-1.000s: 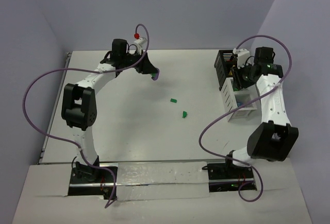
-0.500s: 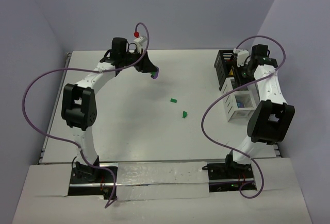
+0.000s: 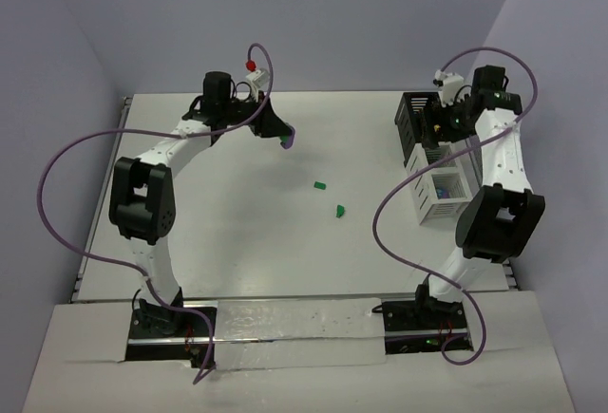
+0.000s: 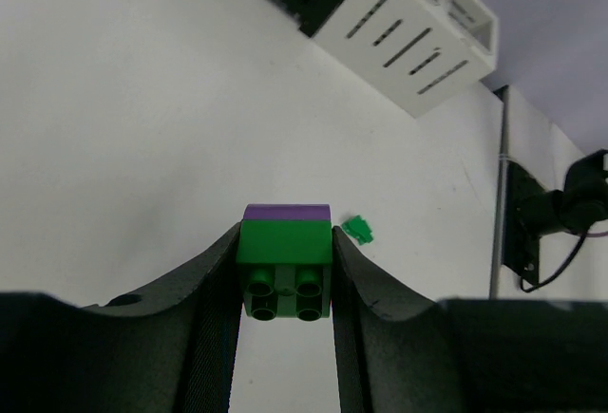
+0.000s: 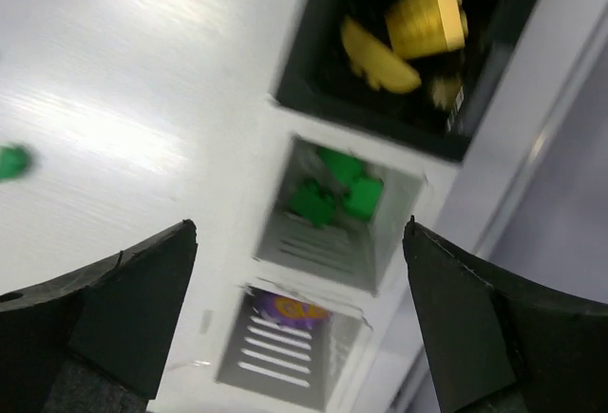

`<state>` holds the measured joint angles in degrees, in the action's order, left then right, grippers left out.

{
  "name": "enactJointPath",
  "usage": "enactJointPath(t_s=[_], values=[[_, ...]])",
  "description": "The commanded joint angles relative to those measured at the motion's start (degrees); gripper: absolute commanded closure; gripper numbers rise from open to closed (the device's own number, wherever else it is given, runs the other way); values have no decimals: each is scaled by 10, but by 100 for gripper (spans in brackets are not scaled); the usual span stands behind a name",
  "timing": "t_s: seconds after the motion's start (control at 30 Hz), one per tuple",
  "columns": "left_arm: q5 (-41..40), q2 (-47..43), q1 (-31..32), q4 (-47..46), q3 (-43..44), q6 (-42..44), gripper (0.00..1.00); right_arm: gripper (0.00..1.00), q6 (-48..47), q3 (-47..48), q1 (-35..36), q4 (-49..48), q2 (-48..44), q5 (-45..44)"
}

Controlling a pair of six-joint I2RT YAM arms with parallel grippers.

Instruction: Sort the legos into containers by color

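1. top view: the left gripper (image 3: 282, 136) hangs over the table (image 3: 218, 233) toward 11 o'clock. there is a speck of green and purple at its tip, too small there to tell how it is held.
2. the left wrist view settles that. both fingers (image 4: 214, 318) are clamped on a green-and-purple lego (image 4: 285, 259), which has a green body with four round knobs on the near face and a purple layer on the far side.
3. top view: one green lego (image 3: 320, 185) and a second green lego (image 3: 339, 211) lie apart near the middle of the table.
4. the left wrist view shows only one loose green piece (image 4: 357, 229), just at 3 o'clock of the held block. i cannot tell which of the two it is. the rack (image 4: 418, 43) sits at 1 o'clock.
5. top view: the right gripper (image 3: 439, 121) is above the black section (image 3: 410, 123) of the rack (image 3: 439, 206), at 2 o'clock on the table. its jaws and the rack's contents cannot be made out from here.
6. the right wrist view is blurred, but it shows the right gripper (image 5: 299, 233) with its fingers (image 5: 123, 299) wide apart and nothing between them.
7. that view alone shows the contents:
   - yellow legos (image 5: 418, 19) in the black section (image 5: 309, 43)
   - green legos (image 5: 337, 195) in the white compartment beside it
   - a purple lego (image 5: 294, 310) in the next one
   - a loose green piece (image 5: 11, 161) on the table at 9 o'clock
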<state>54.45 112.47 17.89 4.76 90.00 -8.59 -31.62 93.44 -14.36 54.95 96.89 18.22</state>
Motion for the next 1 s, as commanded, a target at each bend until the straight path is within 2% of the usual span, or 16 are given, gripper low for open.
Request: enactJointPath(t_s=[0.0,0.1,0.23,0.27,0.33,0.37,0.4,0.43,0.5,0.57,0.6,0.67,0.7,0.83,0.97], values=[[128,-60,0,-155,-45,-42,96,4,5,97,25,49,-21,177],[180,-64,1,-253,-71,-77,94,4,34,119,77,29,-20,237],[227,-50,10,-287,-58,-87,92,4,54,124,147,-8,-9,272],[242,-39,13,-308,-46,-96,92,4,56,130,189,-12,2,275],[253,-27,16,-346,-40,-139,92,5,65,137,222,-17,13,294],[258,-21,19,-417,-40,-166,92,5,68,147,231,-18,25,301],[262,-16,21,-424,-41,-202,92,5,72,148,239,-22,26,307],[266,-6,25,-552,-46,-303,93,5,74,163,250,-27,40,316],[264,22,28,-724,-46,-444,93,6,76,185,265,-31,57,323],[256,43,29,-821,-39,-527,94,6,71,204,276,-26,68,329],[252,48,30,-831,-36,-535,94,7,66,213,280,-24,71,331],[255,38,36,-769,-40,-479,96,7,51,221,294,-19,74,329],[255,35,36,-768,-40,-470,96,7,50,221,298,-18,74,329],[255,40,37,-799,-37,-505,97,8,43,220,311,-15,74,337],[250,40,38,-792,-32,-505,97,8,40,210,325,-13,78,340]])
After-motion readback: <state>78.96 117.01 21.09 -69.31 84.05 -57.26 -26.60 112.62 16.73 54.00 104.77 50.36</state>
